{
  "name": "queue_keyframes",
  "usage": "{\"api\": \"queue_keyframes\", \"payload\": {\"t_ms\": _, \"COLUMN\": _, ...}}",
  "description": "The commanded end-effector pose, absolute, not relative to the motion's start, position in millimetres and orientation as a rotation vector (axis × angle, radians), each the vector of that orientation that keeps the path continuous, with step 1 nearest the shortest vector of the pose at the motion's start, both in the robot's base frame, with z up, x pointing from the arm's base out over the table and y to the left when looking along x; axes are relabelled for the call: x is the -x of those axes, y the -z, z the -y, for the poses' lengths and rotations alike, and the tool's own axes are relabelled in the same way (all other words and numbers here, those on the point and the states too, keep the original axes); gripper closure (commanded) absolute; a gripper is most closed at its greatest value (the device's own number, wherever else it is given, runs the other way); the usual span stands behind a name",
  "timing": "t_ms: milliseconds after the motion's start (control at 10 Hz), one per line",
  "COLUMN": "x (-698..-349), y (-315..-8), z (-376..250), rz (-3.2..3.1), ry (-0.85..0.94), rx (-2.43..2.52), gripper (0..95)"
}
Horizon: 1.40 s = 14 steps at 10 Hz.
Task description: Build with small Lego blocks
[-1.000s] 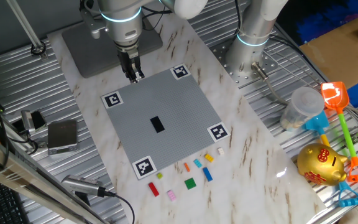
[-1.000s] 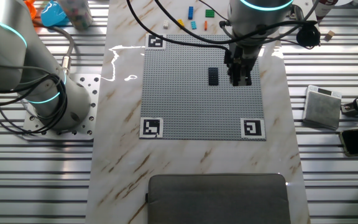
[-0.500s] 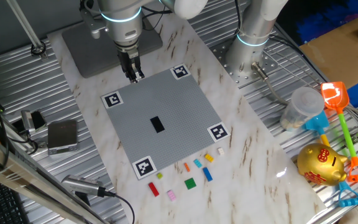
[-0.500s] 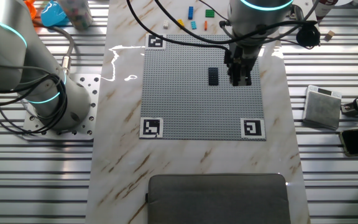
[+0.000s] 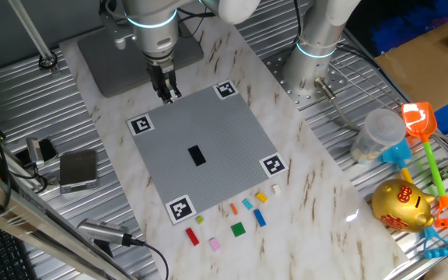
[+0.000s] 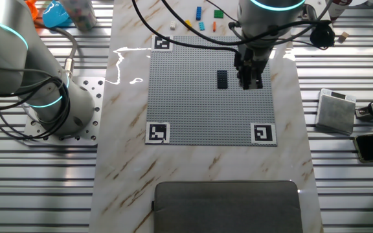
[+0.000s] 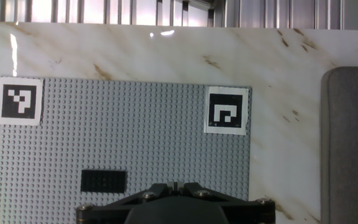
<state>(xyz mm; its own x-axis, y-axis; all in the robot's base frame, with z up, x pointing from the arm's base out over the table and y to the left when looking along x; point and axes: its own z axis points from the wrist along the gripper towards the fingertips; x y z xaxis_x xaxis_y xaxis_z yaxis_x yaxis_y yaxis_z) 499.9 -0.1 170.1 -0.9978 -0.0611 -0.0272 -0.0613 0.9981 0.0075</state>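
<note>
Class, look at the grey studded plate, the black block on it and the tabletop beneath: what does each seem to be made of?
Grey studded plate: probably matte moulded plastic, given its even grid of studs. Black block: likely the same plastic, studded and dull. Tabletop: looks like polished marble or a marble-print laminate, pale with brown veins and a bright glare spot; which one is unclear.

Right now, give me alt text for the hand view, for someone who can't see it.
Looking down from the gripper, a grey studded plate lies on a marble table, with one black Lego block pressed onto it. Two black-and-white markers sit at the plate's far corners, and a dark grey mat lies to the right.
</note>
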Motion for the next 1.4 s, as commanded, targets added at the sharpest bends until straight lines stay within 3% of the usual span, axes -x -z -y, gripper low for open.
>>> {"api": "queue_keyframes", "payload": {"t_ms": 100, "x": -499.8, "y": -170.8, "z": 0.0, "rz": -3.115, "ry": -0.011, "rx": 0.199, "gripper": 95.0}}
{"api": "queue_keyframes", "payload": {"t_ms": 600, "x": -499.9, "y": -170.1, "z": 0.1, "rz": -3.085, "ry": -0.007, "rx": 0.359, "gripper": 95.0}}
{"api": "queue_keyframes", "payload": {"t_ms": 1400, "x": -499.9, "y": -170.1, "z": 0.1, "rz": -2.956, "ry": -0.045, "rx": 1.025, "gripper": 95.0}}
